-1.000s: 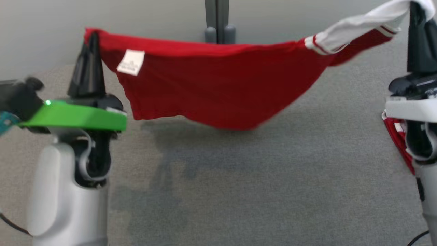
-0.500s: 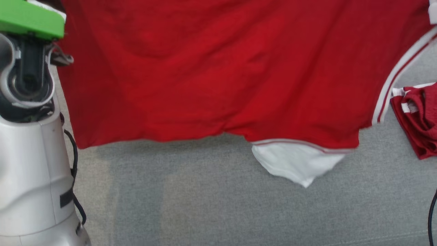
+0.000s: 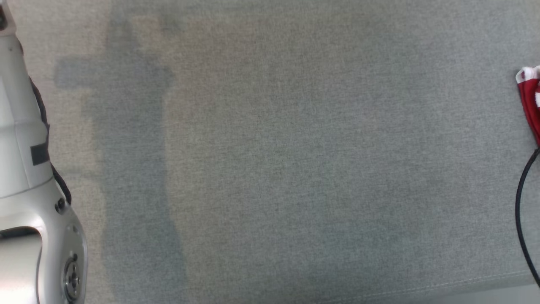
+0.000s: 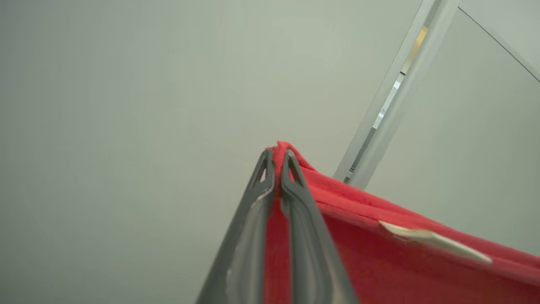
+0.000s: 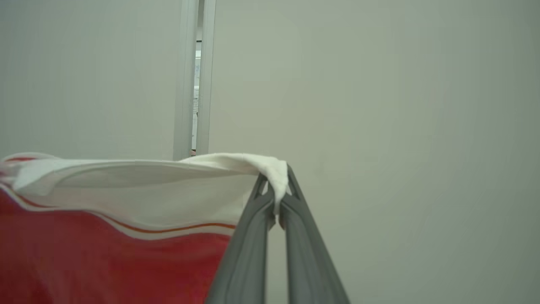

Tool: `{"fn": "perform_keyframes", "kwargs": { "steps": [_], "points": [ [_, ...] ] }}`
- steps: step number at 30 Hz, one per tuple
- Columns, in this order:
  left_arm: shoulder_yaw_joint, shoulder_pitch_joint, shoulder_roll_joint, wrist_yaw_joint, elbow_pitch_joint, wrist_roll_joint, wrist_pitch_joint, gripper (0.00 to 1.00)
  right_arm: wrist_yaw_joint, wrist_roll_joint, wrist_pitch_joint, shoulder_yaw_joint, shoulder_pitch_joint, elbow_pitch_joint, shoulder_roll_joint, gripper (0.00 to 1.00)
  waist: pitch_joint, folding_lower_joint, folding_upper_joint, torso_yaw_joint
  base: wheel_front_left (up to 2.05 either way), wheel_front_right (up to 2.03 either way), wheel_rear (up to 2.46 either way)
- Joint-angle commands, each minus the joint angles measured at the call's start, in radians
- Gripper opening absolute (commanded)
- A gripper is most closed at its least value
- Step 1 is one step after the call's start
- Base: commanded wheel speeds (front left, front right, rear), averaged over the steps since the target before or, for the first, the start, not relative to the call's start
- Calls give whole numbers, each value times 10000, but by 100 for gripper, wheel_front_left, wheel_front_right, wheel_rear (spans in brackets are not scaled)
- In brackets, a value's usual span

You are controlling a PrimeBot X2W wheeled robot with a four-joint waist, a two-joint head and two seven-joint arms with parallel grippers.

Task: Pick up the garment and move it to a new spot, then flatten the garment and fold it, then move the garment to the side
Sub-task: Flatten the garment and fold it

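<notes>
- Below my arms, one grey cloth-covered surface [image 3: 270,169] spreads wide; I place everything else against it.
- One red jersey garment with a white sleeve and striped trim [image 5: 105,261] hangs stretched between my grippers. Both wrist views have pale wall behind it, so I judge it is raised well off the grey surface. If I lower it unevenly, the slack middle could land first and bunch up, leaving creases to flatten.
- One pale left forearm [image 3: 25,169] stands over the surface's left edge.
- Two grippers, both gripping cloth. My left gripper [image 4: 278,154] is clamped on a red corner of the garment. My right gripper [image 5: 276,179] is pinched tight on the very tip of the white sleeve. Each hold is thin, so a hard pull apart could slide a corner free and drop that side.
- One black cable [image 3: 521,202] curves along the surface's right edge, where a trailing hem might snag.
- One small bunch of red-and-white cloth [image 3: 530,101] lies at the same edge. It is a separate piece, and laying the garment over it would cause a tangle.
- One white label tab [image 4: 434,240] sticks out from the garment's red edge.
</notes>
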Motion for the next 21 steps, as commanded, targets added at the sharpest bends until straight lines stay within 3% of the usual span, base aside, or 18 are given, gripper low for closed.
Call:
{"fn": "perform_keyframes", "kwargs": {
  "steps": [1,5,13,17,21],
  "points": [
    [213,202,88,-51,214,-76,-218,0,-52,93,-86,-129,311,153,-136,0,335,-1,-1,-108,0,0,0],
    [321,1522,63,-421,778,-152,-654,0,-67,460,-87,-135,1487,-91,13,0,235,-1,-1,-132,0,0,0],
    [635,5771,-606,-998,2246,-382,-1108,0,-72,1710,-96,197,6026,-460,734,0,-552,-1,-1,-134,0,0,0],
    [1052,7646,-754,-1029,2500,47,-1120,0,-72,2204,-97,363,8003,-469,1157,0,-1008,-1,-1,-229,0,0,0],
    [712,9148,-811,-975,2849,-1064,-1070,0,-70,2469,-98,228,9556,-527,1531,0,-1495,-1,-1,-269,0,0,0]
  ]
}}
